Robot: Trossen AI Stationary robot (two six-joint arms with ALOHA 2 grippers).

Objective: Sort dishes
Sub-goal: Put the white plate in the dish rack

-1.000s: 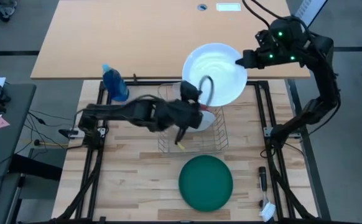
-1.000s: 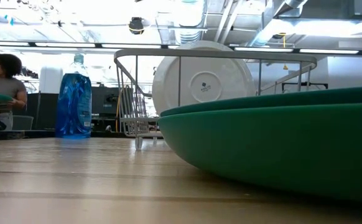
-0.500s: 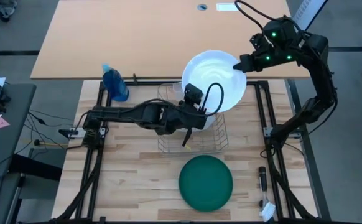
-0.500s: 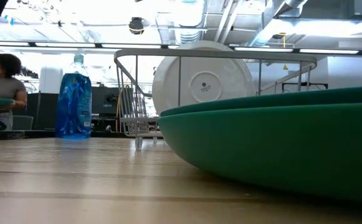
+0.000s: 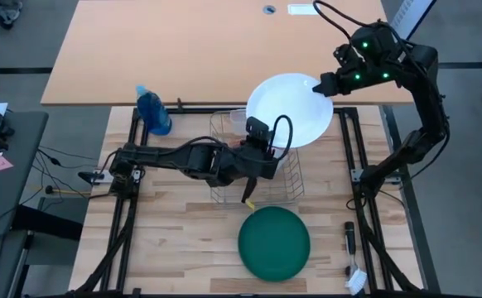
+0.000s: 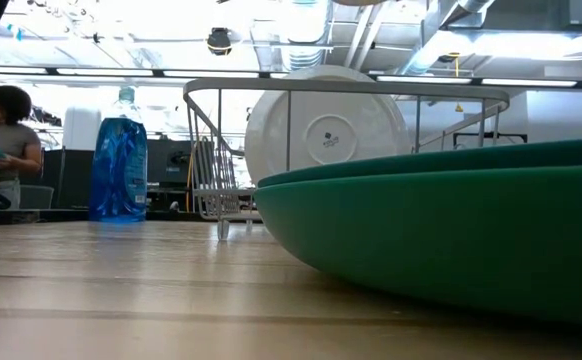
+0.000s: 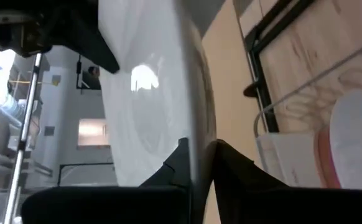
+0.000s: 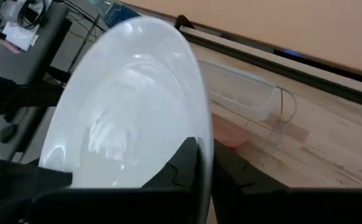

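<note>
Two grippers pinch my white plate [image 5: 289,109] above the dish rack [image 5: 257,170]: left gripper [image 5: 265,147] on the near rim, right gripper [image 5: 322,84] on the far rim. Uneven release, I judge, could drop it onto racked plates.

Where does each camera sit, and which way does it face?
High view: overhead, facing straight down; both arms show.
Low view: at tabletop height, facing across the green plate; no arm shows.
Left wrist view: behind the left gripper, clamped on the white plate.
Right wrist view: behind the right gripper; same plate, which both share.
</note>
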